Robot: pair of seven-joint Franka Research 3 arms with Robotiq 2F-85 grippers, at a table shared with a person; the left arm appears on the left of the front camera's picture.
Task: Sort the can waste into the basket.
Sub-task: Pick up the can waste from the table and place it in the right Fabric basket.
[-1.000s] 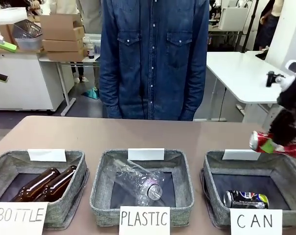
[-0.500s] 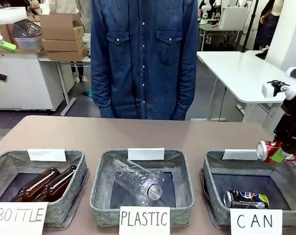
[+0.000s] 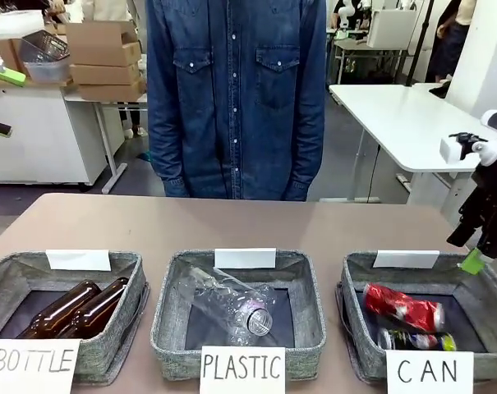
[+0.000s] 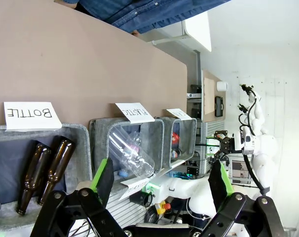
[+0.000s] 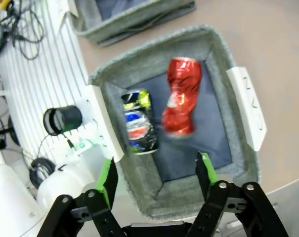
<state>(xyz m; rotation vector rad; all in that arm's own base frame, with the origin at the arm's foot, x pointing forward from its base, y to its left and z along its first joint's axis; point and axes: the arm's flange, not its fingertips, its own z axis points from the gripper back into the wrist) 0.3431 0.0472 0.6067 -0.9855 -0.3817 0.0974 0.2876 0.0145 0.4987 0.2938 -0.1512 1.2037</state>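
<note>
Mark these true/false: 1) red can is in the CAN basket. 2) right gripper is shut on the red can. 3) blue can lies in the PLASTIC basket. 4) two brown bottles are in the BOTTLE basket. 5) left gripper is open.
1) True: the red can lies in the CAN basket.
2) False: the right gripper is open and holds nothing.
3) False: the blue can lies beside the red can in the CAN basket.
4) True: brown bottles, BOTTLE basket.
5) True: left gripper.

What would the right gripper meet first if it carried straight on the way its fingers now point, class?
Probably the CAN basket: the open right gripper points down over its near end, at the dark floor just short of the red can and dark blue can. Depth is uncertain.
</note>
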